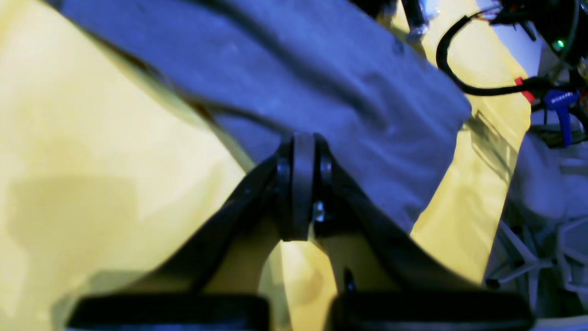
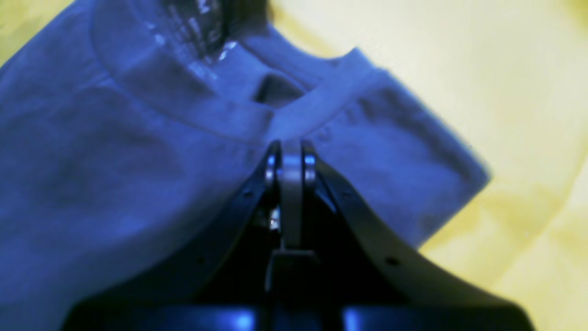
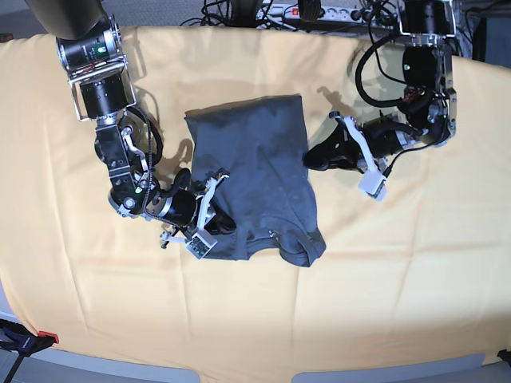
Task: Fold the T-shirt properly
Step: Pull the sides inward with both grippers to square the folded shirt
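Note:
The dark blue-grey T-shirt (image 3: 255,159) lies on the yellow cloth (image 3: 383,279) in the middle, folded into a long narrow shape with the collar end farthest from me. My right gripper (image 2: 291,147) is shut on the ribbed collar (image 2: 321,105), below the white neck label (image 2: 202,41); in the base view this gripper (image 3: 226,217) sits at the shirt's lower left. My left gripper (image 1: 303,140) is shut above the shirt's side edge (image 1: 321,69), with creases running toward its tip. In the base view it (image 3: 310,158) hovers above the shirt's right edge.
The yellow cloth covers the whole table. A power strip and cables (image 3: 319,9) lie along the far edge. A black cable loop (image 1: 452,73) hangs near the left arm. A red-tipped clamp (image 3: 40,339) sits at the near left corner.

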`<control>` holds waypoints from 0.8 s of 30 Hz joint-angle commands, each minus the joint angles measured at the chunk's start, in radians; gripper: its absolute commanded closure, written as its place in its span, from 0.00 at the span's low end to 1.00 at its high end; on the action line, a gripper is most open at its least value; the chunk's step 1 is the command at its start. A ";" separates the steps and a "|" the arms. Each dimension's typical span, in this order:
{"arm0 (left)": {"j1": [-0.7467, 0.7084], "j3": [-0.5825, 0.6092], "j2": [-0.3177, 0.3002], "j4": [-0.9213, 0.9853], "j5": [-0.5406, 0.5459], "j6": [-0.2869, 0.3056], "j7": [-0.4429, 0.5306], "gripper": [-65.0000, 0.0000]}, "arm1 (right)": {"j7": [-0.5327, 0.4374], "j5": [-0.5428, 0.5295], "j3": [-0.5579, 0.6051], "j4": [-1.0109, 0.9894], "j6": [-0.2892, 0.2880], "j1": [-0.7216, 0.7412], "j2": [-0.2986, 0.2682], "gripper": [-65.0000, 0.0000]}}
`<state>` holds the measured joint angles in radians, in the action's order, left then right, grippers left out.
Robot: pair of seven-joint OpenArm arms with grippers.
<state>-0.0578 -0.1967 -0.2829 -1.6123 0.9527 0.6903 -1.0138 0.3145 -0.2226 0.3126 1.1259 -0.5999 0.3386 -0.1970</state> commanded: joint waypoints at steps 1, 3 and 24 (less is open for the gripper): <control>0.013 -0.004 -0.006 -0.018 0.019 0.008 0.018 1.00 | 0.019 0.048 -0.004 -0.005 0.070 0.025 -0.005 1.00; 0.014 -0.008 -0.005 -0.018 -0.002 0.008 0.019 1.00 | 0.053 0.088 -0.004 -0.010 0.198 0.024 -0.006 1.00; 0.035 -0.047 -0.234 -0.025 0.045 0.008 0.019 1.00 | 0.536 -0.170 -0.189 0.537 0.438 -0.011 -0.107 1.00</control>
<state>-0.0364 -0.2363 -0.5022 -1.6173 0.9707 0.6903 -1.0138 0.8738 -0.3988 0.1280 1.6432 -0.1719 0.3023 -0.2989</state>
